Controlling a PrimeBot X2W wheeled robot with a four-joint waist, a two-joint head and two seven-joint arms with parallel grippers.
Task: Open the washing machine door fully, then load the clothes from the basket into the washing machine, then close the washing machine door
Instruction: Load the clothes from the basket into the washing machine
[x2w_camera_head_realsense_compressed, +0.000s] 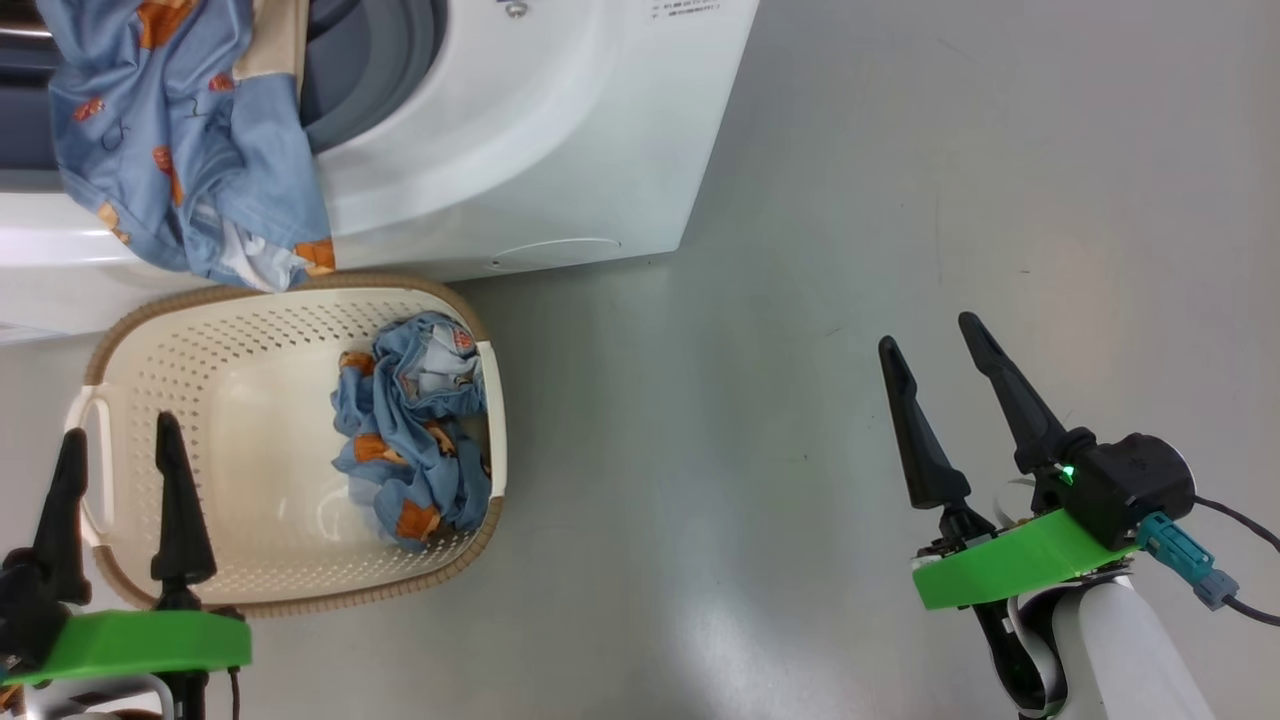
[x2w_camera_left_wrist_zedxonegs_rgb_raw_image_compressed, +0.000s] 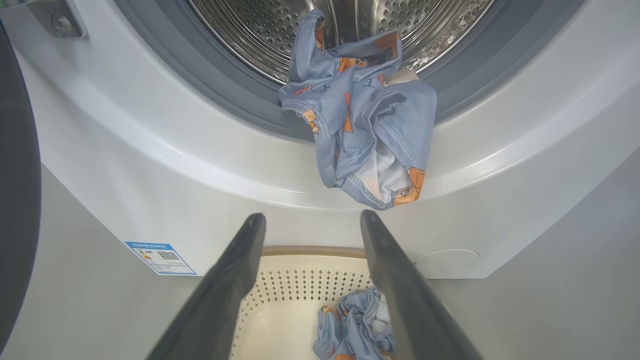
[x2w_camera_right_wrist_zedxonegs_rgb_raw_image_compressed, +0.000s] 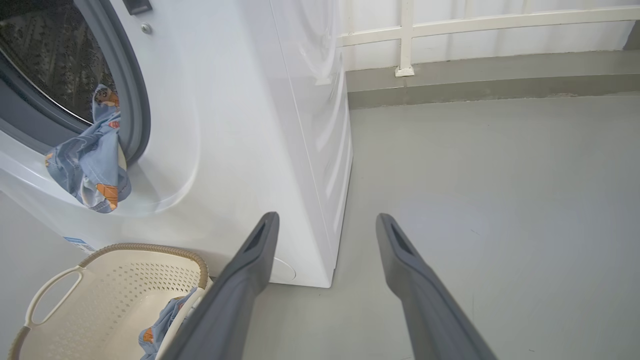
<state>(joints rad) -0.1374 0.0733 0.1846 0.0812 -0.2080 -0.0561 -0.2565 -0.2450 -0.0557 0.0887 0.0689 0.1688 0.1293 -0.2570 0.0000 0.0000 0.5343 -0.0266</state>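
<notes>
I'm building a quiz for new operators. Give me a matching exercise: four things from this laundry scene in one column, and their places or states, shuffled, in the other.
Things
1. draped light-blue printed fabric garment
2. crumpled light-blue printed fabric garment
3. left pincer
4. right pincer

Places or states
A. open, above bare grey floor
B. inside the cream perforated plastic basket
C. hanging out over the grey rubber gasket of the white washing machine
D. open, near the basket's left handle

Pairs: 1-C, 2-B, 3-D, 4-A
</notes>
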